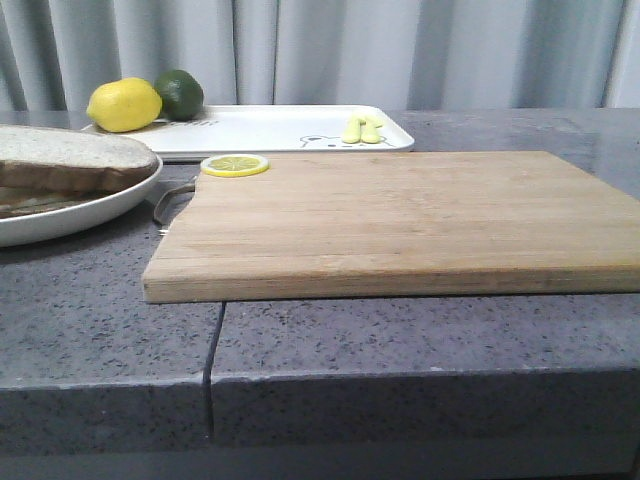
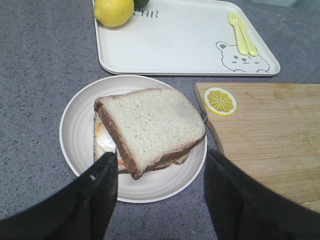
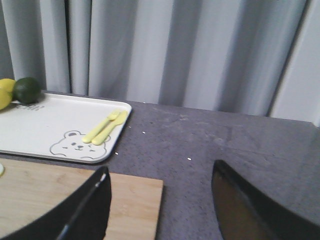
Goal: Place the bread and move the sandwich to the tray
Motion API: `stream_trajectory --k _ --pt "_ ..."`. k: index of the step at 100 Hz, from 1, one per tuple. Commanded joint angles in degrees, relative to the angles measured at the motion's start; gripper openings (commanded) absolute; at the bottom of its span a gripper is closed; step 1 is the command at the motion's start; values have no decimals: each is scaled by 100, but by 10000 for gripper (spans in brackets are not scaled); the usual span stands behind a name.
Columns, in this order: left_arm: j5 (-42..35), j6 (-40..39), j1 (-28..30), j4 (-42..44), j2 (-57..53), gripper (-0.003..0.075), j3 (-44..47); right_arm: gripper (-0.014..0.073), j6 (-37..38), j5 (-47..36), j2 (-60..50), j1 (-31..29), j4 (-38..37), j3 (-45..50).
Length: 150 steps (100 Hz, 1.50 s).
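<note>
A grey speckled worktop [image 1: 100, 330] carries a wooden cutting board [image 1: 400, 220] in the middle, with a lemon slice [image 1: 234, 165] on its far left corner. To the left sits the sandwich [image 2: 145, 131] on its round white plate: a top slice of bread [image 2: 152, 122] with a dark crust lies skewed over a lower slice, and fried egg shows at one edge. The bread overhangs the layer beneath and looks tilted.

Behind the board lies the white tray [image 1: 260, 135] with a bear drawing. A lemon [image 1: 124, 104] and a lime [image 1: 180, 93] rest at its far left corner, and a small yellow fork and spoon [image 1: 361, 129] near its right end. The middle of the tray is bare.

The left gripper [image 2: 160, 187] hovers above the near rim of the plate, its fingers [image 2: 100, 185] partly spread and holding nothing. The right gripper [image 3: 160, 200] hangs over the board's right end, fingers likewise apart and empty.

Risks from here, as a judgement: the loose, off-centre top slice could slide off if the plate is lifted at a tilt or moved abruptly. A grip on the thin plate rim may slip. The plate could also bump the lemon or the cutlery if set down off-centre.
</note>
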Motion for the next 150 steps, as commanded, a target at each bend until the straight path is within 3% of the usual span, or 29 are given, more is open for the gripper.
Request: stream_trajectory --k 1,30,150 --pt "-407 20 15 -143 26 366 -174 450 149 -147 -273 -107 -246 8" --pt "-407 20 15 -143 26 366 -174 448 150 160 -560 -119 -251 213" --pt "-511 20 15 -144 26 366 -174 448 150 -180 -560 -119 -214 213"
